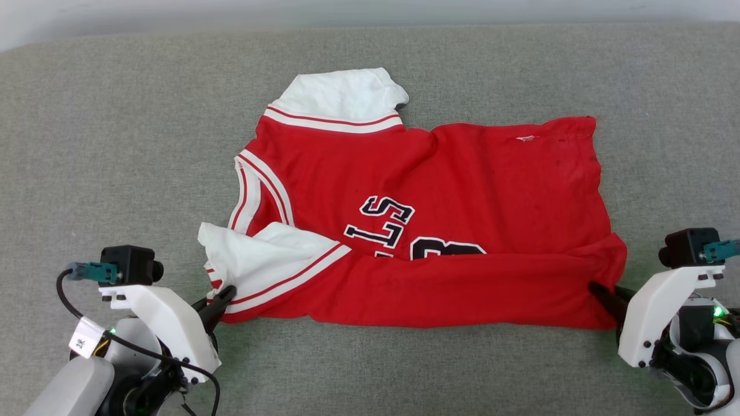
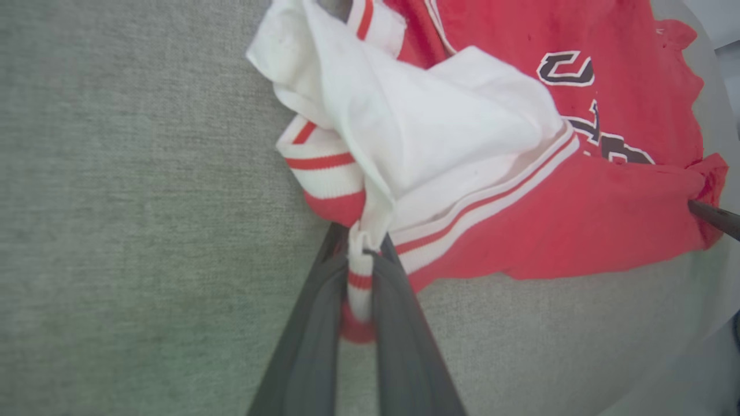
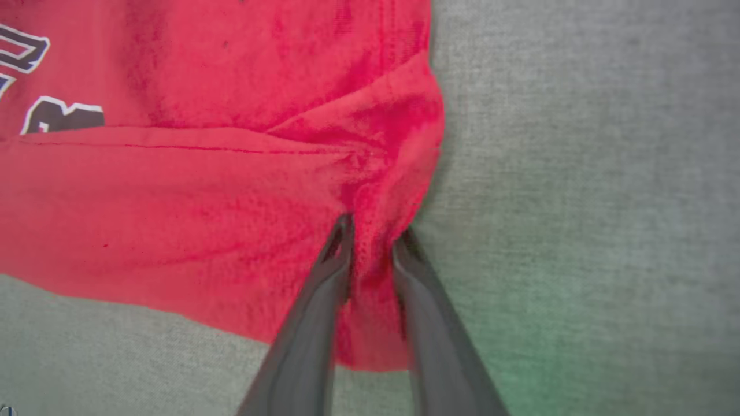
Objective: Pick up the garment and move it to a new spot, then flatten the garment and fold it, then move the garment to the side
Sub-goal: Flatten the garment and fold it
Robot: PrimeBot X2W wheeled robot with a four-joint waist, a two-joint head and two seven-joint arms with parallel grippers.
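Your left gripper [image 2: 359, 245] pinches the ribbed striped trim of the garment [image 1: 462, 185]. Your right gripper [image 3: 373, 231], jaws partly open, closes on bunched soft red hem. Beyond both jaws, thin jersey lies creased on coarse grey fabric [image 1: 115, 144].

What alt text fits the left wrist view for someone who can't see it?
The left gripper has its two dark fingers shut on the striped white sleeve hem of the red garment, which lies rumpled on a grey cloth surface.

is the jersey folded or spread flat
Partly folded: the garment has its near strip turned over the chest lettering, hiding its lower half; the rest lies spread on the grey surface.
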